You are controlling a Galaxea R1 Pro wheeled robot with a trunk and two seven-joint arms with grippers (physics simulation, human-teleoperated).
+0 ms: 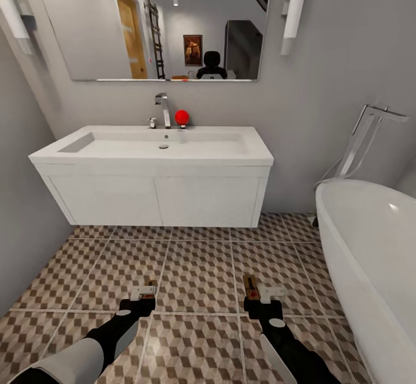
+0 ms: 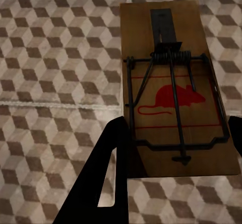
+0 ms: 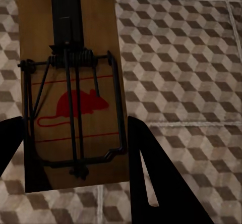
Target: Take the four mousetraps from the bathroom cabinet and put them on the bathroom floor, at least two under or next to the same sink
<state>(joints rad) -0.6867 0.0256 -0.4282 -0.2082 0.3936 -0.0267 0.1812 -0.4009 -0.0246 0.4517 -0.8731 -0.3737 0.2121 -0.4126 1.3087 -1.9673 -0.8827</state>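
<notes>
The white bathroom sink with a chrome tap sits on its wall-hung vanity straight ahead. Both arms reach out over the cube-patterned bathroom floor in front of it. My left gripper is shut on a mousetrap, a wooden board with a red mouse print and a dark wire spring. My right gripper is shut on a second mousetrap of the same kind. Both traps are held flat above the tiles. The cabinet is in view.
A white bathtub with a chrome floor tap fills the right side. A grey wall closes the left. A red ball sits on the basin's back edge under a mirror. There is open space under the vanity.
</notes>
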